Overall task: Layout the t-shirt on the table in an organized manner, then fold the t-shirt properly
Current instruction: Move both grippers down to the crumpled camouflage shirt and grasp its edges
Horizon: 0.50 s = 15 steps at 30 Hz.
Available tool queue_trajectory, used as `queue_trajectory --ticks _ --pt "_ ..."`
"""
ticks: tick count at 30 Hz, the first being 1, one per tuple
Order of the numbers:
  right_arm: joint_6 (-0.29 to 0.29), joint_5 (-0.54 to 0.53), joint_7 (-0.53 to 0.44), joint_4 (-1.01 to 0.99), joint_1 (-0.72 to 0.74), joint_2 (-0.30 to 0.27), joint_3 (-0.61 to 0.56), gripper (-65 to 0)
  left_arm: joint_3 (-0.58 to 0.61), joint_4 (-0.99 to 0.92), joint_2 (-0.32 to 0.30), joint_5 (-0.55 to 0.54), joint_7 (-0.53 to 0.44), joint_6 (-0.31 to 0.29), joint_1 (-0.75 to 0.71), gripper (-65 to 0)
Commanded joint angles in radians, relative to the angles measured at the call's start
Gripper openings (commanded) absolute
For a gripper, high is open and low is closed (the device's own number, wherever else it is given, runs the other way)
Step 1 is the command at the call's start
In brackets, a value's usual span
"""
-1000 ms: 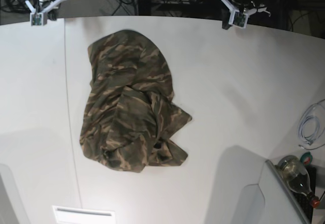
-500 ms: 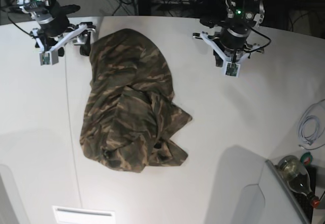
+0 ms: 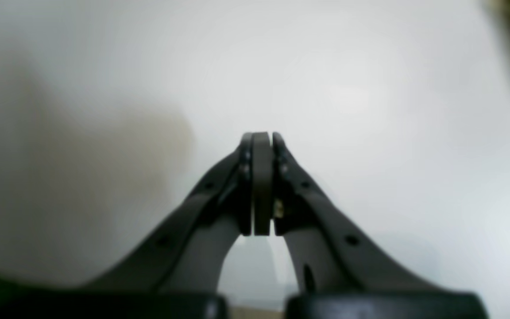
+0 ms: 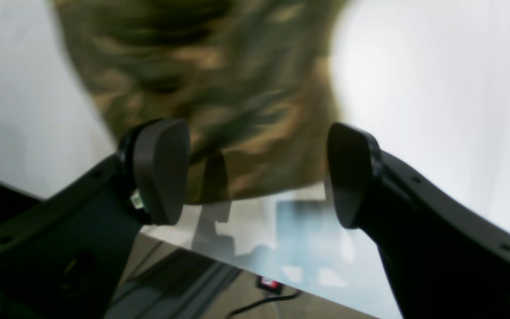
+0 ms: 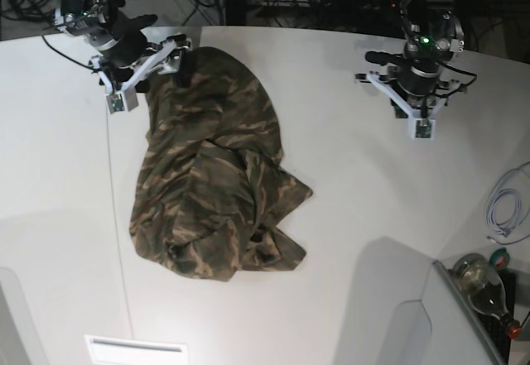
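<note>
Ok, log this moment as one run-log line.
phase: approach | t-shirt: crumpled heap on table, not laid out | right gripper: open, straddling shirt's far edge | left gripper: shut, over bare table, holding nothing

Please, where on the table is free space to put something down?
The table is bare between the t-shirt and the left gripper, and left of the seam line. It is crowded at the shirt's far end, under the right gripper.

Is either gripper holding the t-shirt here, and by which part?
Nothing is held. The right gripper is open at the t-shirt's far edge; the left gripper is shut over bare table.
</note>
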State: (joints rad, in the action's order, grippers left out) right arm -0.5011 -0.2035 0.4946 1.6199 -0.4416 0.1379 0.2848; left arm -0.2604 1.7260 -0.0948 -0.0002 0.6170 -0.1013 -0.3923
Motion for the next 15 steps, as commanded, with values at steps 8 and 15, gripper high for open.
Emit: queue_trajectory --ticks 8,15 --pt "0.123 -0.009 -0.020 -0.099 0.046 -0.008 0.009 -19.5 -0.093 -0.100 -0.044 -0.001 -0.013 -0.082 0.011 -59.7" --pt "0.120 -0.009 -0.020 -0.148 0.048 -0.010 0.008 -38.1 -0.076 -0.100 -0.033 -0.001 -0.015 -0.153 0.033 -58.4"
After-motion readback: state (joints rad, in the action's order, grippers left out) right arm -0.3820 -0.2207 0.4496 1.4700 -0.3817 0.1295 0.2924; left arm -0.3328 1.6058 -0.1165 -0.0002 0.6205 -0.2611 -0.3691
